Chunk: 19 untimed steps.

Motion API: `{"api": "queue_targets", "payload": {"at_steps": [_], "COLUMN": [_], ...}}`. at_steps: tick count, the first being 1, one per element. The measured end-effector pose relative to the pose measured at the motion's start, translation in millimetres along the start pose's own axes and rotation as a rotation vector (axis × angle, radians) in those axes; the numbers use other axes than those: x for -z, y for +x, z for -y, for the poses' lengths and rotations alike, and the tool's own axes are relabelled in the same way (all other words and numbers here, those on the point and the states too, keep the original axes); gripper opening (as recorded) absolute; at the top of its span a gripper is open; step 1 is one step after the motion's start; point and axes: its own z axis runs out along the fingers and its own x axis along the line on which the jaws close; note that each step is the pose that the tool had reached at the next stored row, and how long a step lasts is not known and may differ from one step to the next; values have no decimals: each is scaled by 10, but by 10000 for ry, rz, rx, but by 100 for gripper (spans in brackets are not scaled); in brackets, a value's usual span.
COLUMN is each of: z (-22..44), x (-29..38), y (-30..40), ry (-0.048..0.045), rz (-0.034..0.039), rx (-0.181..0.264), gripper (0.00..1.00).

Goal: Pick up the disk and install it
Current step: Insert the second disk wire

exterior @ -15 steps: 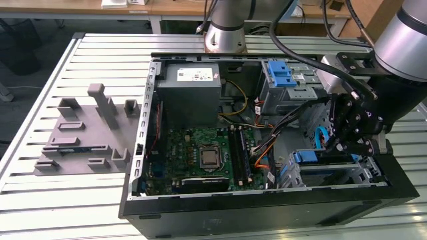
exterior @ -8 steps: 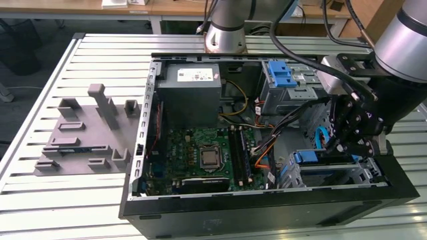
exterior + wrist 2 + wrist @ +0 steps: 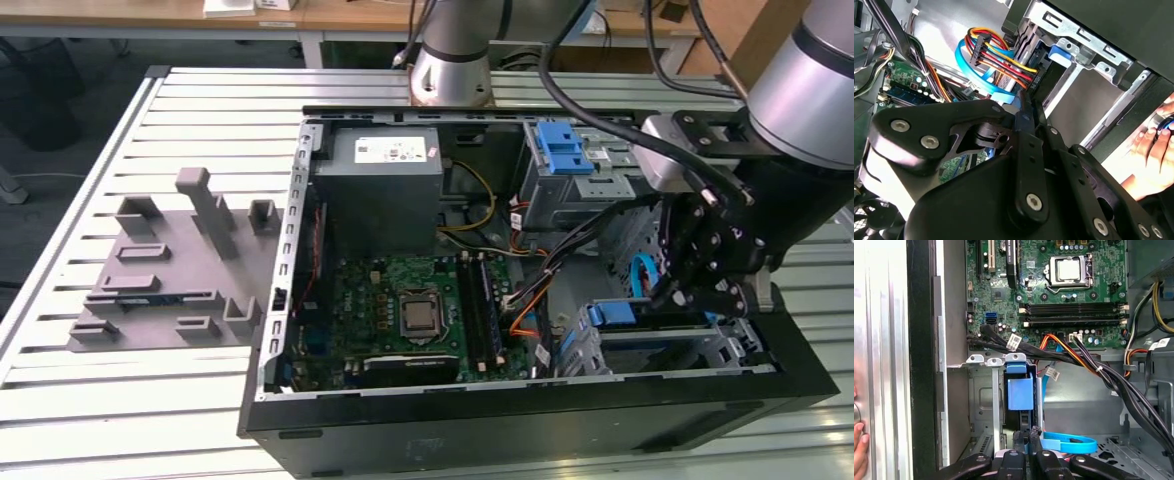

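The disk (image 3: 1020,390) stands on edge in the metal drive cage (image 3: 981,400) at the front corner of the open computer case (image 3: 534,400). Its blue bracket faces me in the first wrist view, and the drive body behind it is dark and mostly hidden. In the exterior view the blue bracket (image 3: 614,315) sits low in the case at the view's right. My gripper (image 3: 1029,432) hangs inside the case just off that bracket's end, fingers together with nothing between them. The second wrist view shows the closed gripper (image 3: 1026,102) pointing at the cage.
A blue flat cable (image 3: 1069,442) loops beside the fingertips, and a thick cable bundle (image 3: 1094,365) crosses above the cage. The motherboard (image 3: 414,310), grey power-supply box (image 3: 387,165) and ribbed blue latch (image 3: 567,150) fill the case. A person's hand (image 3: 1154,145) rests outside it. A grey fixture (image 3: 174,270) lies on the table.
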Motion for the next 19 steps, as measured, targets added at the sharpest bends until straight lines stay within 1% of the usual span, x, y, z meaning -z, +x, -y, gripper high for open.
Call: {"api": "queue_targets", "payload": {"at_steps": [10, 11, 14, 15, 19], "z": [0, 0, 0, 0, 0], "x": [-9, -9, -9, -10, 0], "y": [0, 0, 0, 0, 1], "ry": [0, 0, 0, 0, -1], "rz": [0, 0, -1, 2, 13], "rx": [0, 0, 0, 0, 0], "gripper": [17, 23, 24, 31, 32]}}
